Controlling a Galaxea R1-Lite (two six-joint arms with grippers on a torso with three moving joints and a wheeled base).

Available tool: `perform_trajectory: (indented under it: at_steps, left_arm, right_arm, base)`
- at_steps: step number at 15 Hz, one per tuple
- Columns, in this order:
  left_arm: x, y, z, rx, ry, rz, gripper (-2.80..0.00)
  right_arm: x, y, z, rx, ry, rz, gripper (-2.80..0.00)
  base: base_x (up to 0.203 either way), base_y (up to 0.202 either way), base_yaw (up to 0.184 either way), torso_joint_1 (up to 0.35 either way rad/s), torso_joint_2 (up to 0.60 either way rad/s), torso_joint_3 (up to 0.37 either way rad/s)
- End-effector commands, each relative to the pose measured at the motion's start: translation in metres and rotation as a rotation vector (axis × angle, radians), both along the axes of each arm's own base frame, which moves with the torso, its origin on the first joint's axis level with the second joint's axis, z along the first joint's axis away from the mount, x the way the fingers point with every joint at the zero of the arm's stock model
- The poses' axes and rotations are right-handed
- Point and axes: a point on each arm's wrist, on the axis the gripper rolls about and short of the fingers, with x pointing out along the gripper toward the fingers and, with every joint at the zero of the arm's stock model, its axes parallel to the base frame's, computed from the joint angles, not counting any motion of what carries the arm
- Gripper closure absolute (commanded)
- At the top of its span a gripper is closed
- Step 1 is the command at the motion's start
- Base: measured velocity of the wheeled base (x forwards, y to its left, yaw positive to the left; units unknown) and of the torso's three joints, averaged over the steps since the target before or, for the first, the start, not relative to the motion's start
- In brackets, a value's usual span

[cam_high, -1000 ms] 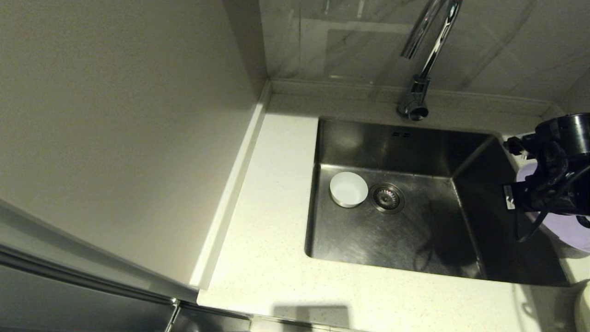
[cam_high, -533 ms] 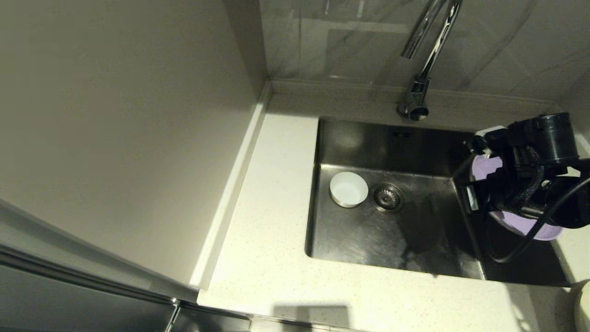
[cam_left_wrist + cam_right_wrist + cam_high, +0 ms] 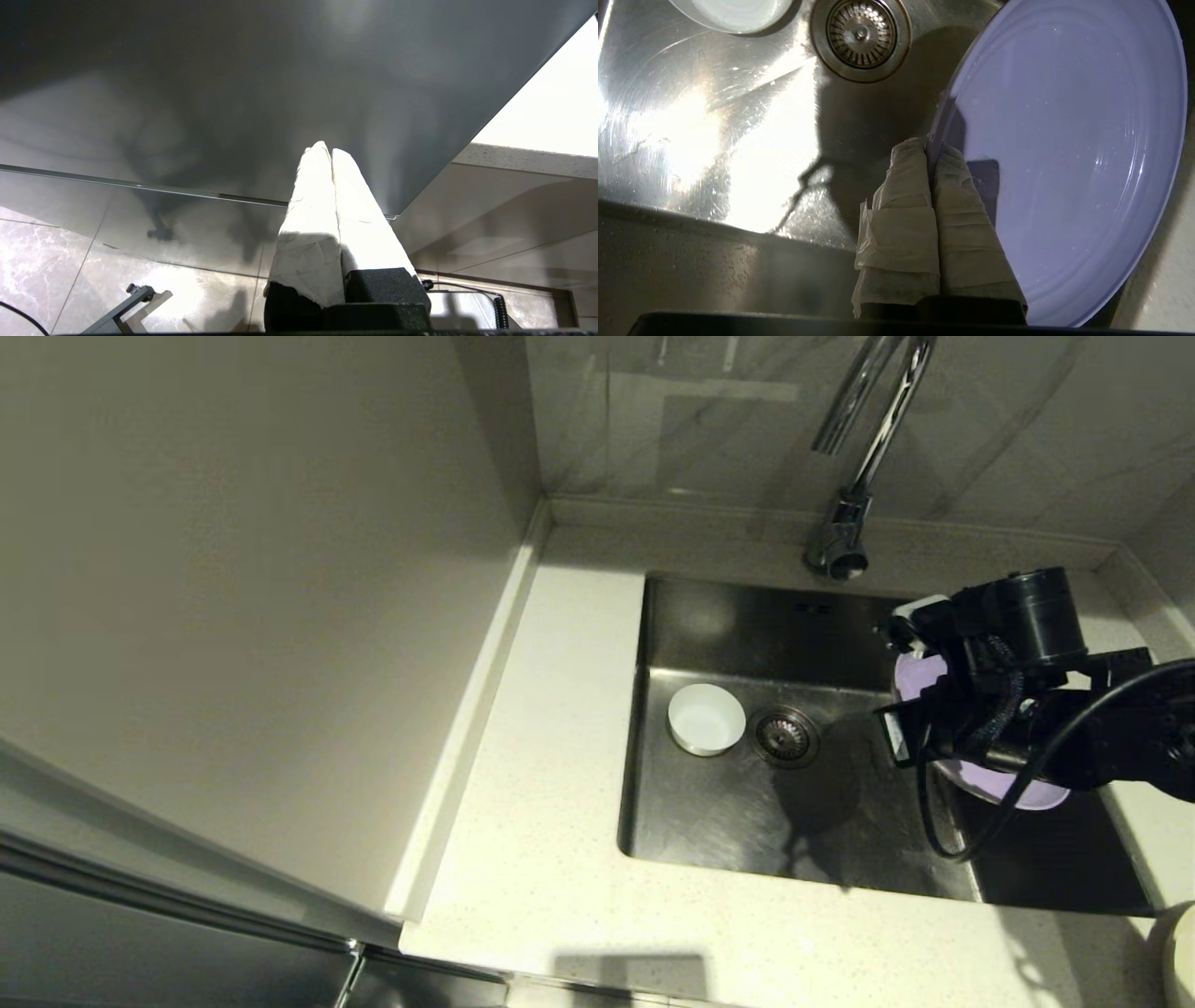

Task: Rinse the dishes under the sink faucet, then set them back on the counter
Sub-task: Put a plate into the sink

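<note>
Since a second ago: my right arm has swung in from the right-hand counter edge, carrying the lilac plate (image 3: 1004, 786) out over the sink (image 3: 747, 616); the white bowl has not shifted.
Right gripper (image 3: 932, 148): my two cloth-wrapped fingers (image 3: 906, 196) are pinched tight on the rim of the lilac plate, one on each face, with no gap showing between them.
Lilac plate: held clear of the basin floor and tilted on edge, above the right part of the sink, its inner face turned toward my wrist camera.
White bowl (image 3: 706, 719): upright on the sink floor, just beside the drain strainer (image 3: 786, 735) on its left, well apart from the plate.
Faucet (image 3: 859, 457): rises from the back rim of the counter (image 3: 541, 728), its spout arching above the rear of the basin; my gripper is forward and to the right of its base.
Shadow: my arm's dark outline falls across the steel floor beside the strainer.
Left gripper (image 3: 331, 151): parked low beside the cabinet front, off the worktop, wrapped fingers pressed together and holding nothing.
Cream plate (image 3: 1178, 952): only a pale curved edge shows at the near right corner of the counter.
</note>
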Motion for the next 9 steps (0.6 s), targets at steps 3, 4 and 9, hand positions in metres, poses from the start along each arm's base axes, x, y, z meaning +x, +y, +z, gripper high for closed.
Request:
perform_trajectory:
  at_steps: [3, 4, 9]
  left_arm:
    - [0.0, 0.0, 0.0, 0.0, -0.002, 0.0, 0.0]
    - [0.0, 0.0, 0.0, 0.0, -0.002, 0.0, 0.0]
    - [0.0, 0.0, 0.0, 0.0, -0.002, 0.0, 0.0]
  right_arm:
    - [0.031, 0.008, -0.029, -0.022, 0.074, -0.011, 0.0]
    - [0.039, 0.008, -0.035, -0.025, 0.086, -0.019, 0.0]
    - [0.1, 0.017, -0.072, -0.025, 0.086, -0.042, 0.0]
  base:
    - [0.0, 0.0, 0.0, 0.0, 0.0, 0.0]
    - [0.0, 0.0, 0.0, 0.0, 0.0, 0.0]
    - [0.0, 0.0, 0.0, 0.0, 0.0, 0.0]
